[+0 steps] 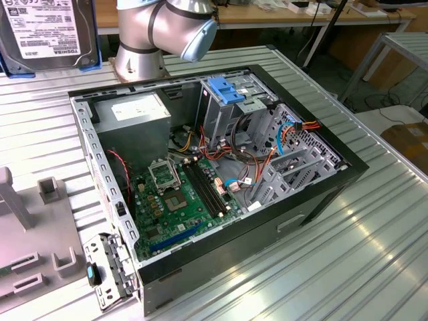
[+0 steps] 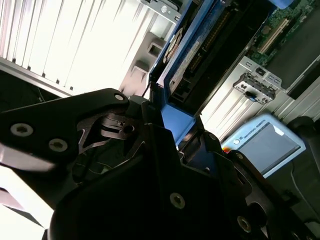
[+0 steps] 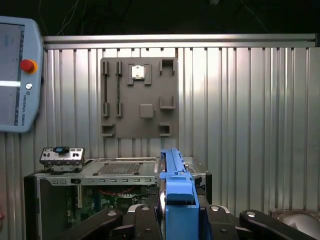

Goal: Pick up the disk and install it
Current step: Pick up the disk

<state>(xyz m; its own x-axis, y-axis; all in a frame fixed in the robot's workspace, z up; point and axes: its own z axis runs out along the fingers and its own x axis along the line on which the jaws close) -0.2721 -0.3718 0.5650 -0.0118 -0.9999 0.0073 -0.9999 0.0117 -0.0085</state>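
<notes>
Flat rectangular grey metal disk (image 1: 45, 27): dull face, white paper label, smooth bright blue plastic rail. Black angular pincer (image 3: 179, 216): matt as I see it, bright screw heads. Ribbed silver metal desk (image 1: 334, 274): glossy, I note strong glare. Black tower computer case (image 1: 234, 257): matt painted shell, bare grey sheet metal inside.

One disk (image 1: 47, 30), one gripper (image 3: 178, 216), one robot arm (image 1: 160, 27). One open computer case (image 1: 281, 231), with one motherboard (image 1: 174, 207), one power supply (image 1: 134, 114) and one blue latch (image 1: 226, 90) inside. One grey fixture board (image 3: 140, 97). One teach pendant (image 3: 15, 75) with one red button (image 3: 27, 65).
</notes>
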